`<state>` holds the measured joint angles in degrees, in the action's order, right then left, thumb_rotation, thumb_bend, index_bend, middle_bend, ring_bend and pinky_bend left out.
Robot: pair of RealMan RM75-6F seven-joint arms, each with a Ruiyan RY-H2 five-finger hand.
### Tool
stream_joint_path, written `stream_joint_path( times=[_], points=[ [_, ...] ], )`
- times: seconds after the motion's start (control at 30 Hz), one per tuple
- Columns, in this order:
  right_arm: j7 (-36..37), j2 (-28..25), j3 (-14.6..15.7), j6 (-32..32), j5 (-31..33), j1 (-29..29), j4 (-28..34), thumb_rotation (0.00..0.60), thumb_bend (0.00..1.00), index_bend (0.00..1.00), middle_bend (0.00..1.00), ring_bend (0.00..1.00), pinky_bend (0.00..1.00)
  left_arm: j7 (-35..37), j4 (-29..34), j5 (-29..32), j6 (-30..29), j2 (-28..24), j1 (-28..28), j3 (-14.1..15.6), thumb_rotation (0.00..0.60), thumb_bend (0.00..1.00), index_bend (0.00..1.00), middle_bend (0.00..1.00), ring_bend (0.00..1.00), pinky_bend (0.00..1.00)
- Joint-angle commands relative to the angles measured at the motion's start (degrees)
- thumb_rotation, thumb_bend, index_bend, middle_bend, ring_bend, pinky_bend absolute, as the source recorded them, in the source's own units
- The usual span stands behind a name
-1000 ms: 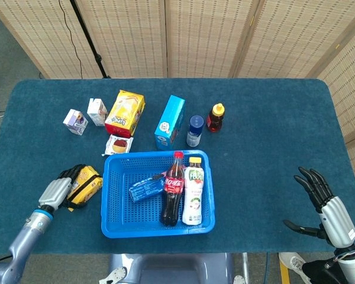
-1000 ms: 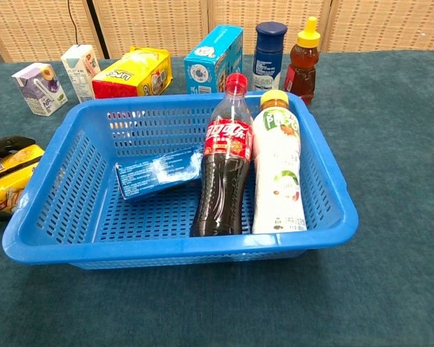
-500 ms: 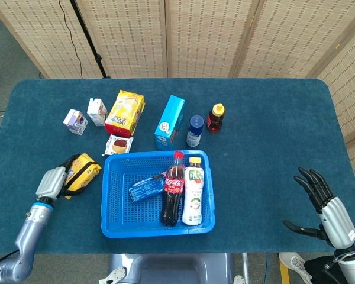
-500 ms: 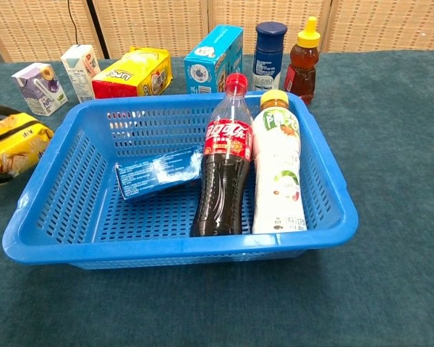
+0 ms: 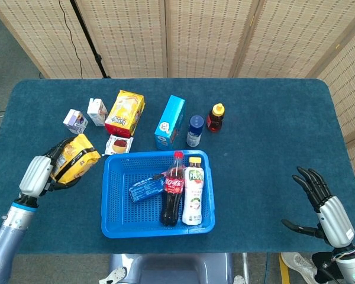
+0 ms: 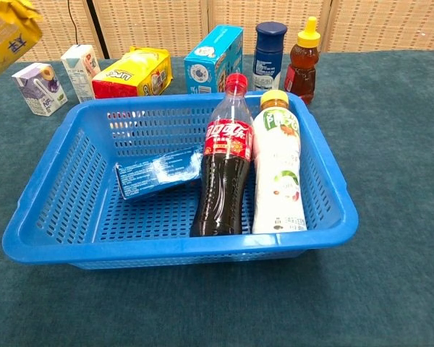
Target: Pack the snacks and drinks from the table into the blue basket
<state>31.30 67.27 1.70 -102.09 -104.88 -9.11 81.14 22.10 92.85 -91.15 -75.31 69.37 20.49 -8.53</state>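
Yellow snack bag [image 5: 75,164]: raised off the table since a second ago, gripped in the left hand [image 5: 38,175], left of the blue basket [image 5: 110,227].
Basket holds a red-labelled cola bottle [image 5: 173,196]; right hand [image 5: 323,207] spread, holding nothing.

A table [image 5: 272,118] covered in dark teal carpet-like cloth fills most of the head view. Beyond its far edge, from ten to two o'clock, stand woven tan folding screens [image 5: 207,35] with pale wooden frames. A black stand leg [image 5: 89,38] and a thin cable slant across the screens at eleven o'clock. Grey floor [image 5: 12,53] shows at ten o'clock. The light is even.
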Motion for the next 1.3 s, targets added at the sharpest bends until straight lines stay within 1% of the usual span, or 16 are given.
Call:
stream_joint_path(
  times=[0.03,0.17,0.27,0.37,0.47,0.53,0.6,0.63,0.67,0.7,0.73,0.8,0.83,1.07,1.2,1.3],
  points=[
    [-0.1,0.0,0.0,0.0,0.0,0.0,0.1,0.600,0.00,0.00,0.00,0.00,0.00,-4.6,4.5,-4.6,0.7,-1.8,3.2,0.1,0.600,0.40,0.46,0.48,0.46,0.58],
    [0.0,-0.1,0.0,0.2,0.2,0.1,0.0,0.600,0.00,0.00,0.00,0.00,0.00,-12.9,7.1,-4.9,4.8,0.9,6.7,-0.3,0.600,0.40,0.45,0.47,0.44,0.58],
    [0.3,-0.1,0.0,0.3,0.3,0.2,-0.2,0.600,0.00,0.00,0.00,0.00,0.00,-17.9,7.5,-2.5,7.7,4.3,8.7,-1.0,0.600,0.40,0.44,0.45,0.42,0.58],
    [0.7,-0.1,-0.1,0.3,0.4,0.1,-0.3,0.600,0.00,0.00,0.00,0.00,0.00,-21.6,6.4,0.0,10.4,8.2,10.5,-1.1,0.600,0.40,0.44,0.45,0.42,0.58],
    [0.8,-0.2,-0.1,0.3,0.2,0.0,-0.3,0.600,0.00,0.00,0.00,0.00,0.00,-24.8,4.6,2.4,12.2,11.8,11.9,-1.2,0.600,0.40,0.42,0.43,0.39,0.52],
    [0.9,-0.1,-0.1,0.4,0.3,0.0,-0.3,0.600,0.00,0.00,0.00,0.00,0.00,-27.4,3.4,4.1,12.7,13.8,12.3,-1.2,0.600,0.40,0.41,0.41,0.35,0.46],
    [1.0,-0.1,-0.1,0.4,0.3,0.0,-0.3,0.600,0.00,0.00,0.00,0.00,0.00,-29.5,1.9,5.3,12.6,15.7,12.6,-1.3,0.600,0.39,0.40,0.33,0.26,0.38],
    [1.1,-0.2,-0.1,0.5,0.3,0.0,-0.3,0.600,0.00,0.00,0.00,0.00,0.00,-30.0,1.4,5.9,12.9,16.3,12.7,-1.1,0.600,0.39,0.38,0.25,0.18,0.32],
    [1.1,-0.2,-0.1,0.5,0.2,0.0,-0.3,0.600,0.00,0.00,0.00,0.00,0.00,-30.4,1.0,6.3,13.4,16.7,13.0,-0.9,0.600,0.38,0.34,0.18,0.12,0.27],
    [1.2,-0.2,-0.1,0.5,0.2,-0.1,-0.3,0.600,0.00,0.00,0.00,0.00,0.00,-30.7,0.6,6.7,13.9,17.0,13.2,-0.7,0.600,0.38,0.26,0.09,0.05,0.18],
    [1.2,-0.2,-0.2,0.5,0.3,-0.1,-0.3,0.600,0.00,0.00,0.00,0.00,0.00,-30.9,0.2,7.0,14.2,17.1,13.4,-0.6,0.600,0.37,0.14,0.03,0.01,0.09],
    [1.3,-0.2,-0.3,0.6,0.5,-0.1,-0.3,0.600,0.00,0.00,0.00,0.00,0.00,-30.8,-0.2,7.8,15.3,16.9,13.7,-0.1,0.600,0.35,0.01,0.00,0.00,0.01],
    [1.4,-0.3,-0.3,0.7,0.6,-0.1,-0.3,0.600,0.00,0.00,0.00,0.00,0.00,-31.0,-0.3,8.8,16.8,16.1,13.9,0.4,0.600,0.34,0.00,0.00,0.00,0.00],
    [0.9,-0.2,-0.3,1.1,0.4,-0.3,0.0,0.600,0.00,0.00,0.00,0.00,0.00,-26.2,0.8,6.1,13.7,11.8,12.5,1.5,0.598,0.30,0.00,0.00,0.00,0.00],
    [0.6,-0.2,-0.3,1.0,0.3,-0.3,0.3,0.600,0.00,0.00,0.00,0.00,0.00,-23.0,2.4,4.9,13.1,8.0,11.9,2.6,0.573,0.21,0.00,0.00,0.00,0.00],
    [0.3,-0.1,-0.2,1.4,0.1,-0.4,0.4,0.600,0.00,0.00,0.00,0.00,0.00,-19.3,3.1,3.6,8.9,4.6,10.4,1.8,0.571,0.20,0.00,0.00,0.00,0.00]
  ],
)
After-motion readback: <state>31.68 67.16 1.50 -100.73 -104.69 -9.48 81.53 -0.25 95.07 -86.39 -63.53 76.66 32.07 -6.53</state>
